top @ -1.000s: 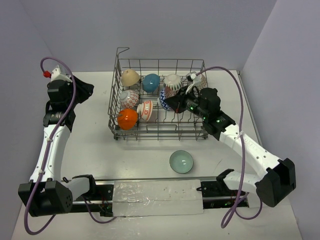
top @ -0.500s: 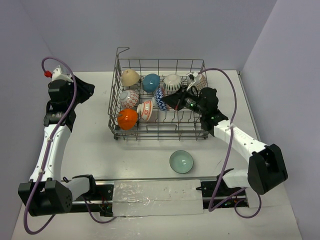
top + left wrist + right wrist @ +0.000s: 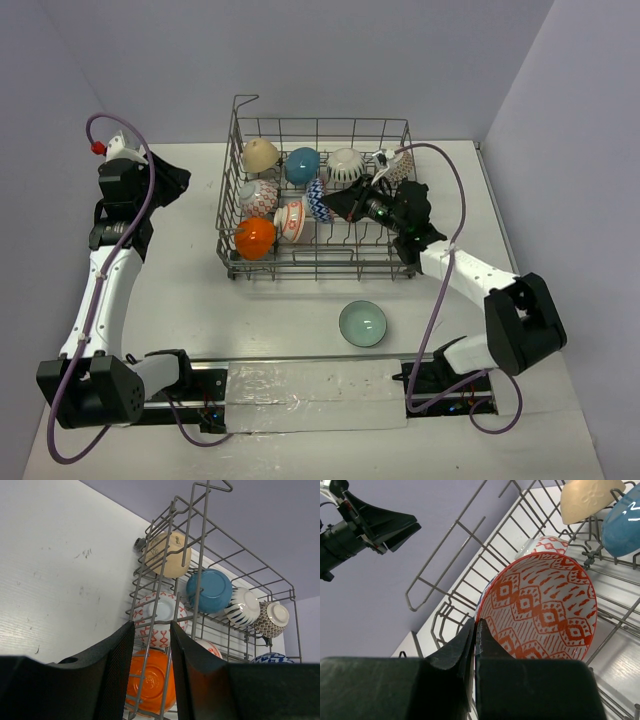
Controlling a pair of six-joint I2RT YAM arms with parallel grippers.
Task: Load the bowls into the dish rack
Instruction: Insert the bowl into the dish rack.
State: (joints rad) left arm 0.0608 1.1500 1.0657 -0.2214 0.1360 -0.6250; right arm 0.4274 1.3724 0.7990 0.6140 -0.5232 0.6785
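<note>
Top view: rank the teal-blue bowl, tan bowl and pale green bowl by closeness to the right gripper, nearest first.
From the right gripper:
1. teal-blue bowl, far row of the dish rack, just left of the gripper.
2. tan bowl, the rack's far left corner.
3. pale green bowl, outside the rack on the table, near side.

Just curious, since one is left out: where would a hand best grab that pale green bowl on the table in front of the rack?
Probably its rim, from straight above: the pale green bowl sits upright, mouth up, standing free on the table, so one finger can slip inside, one outside.
</note>
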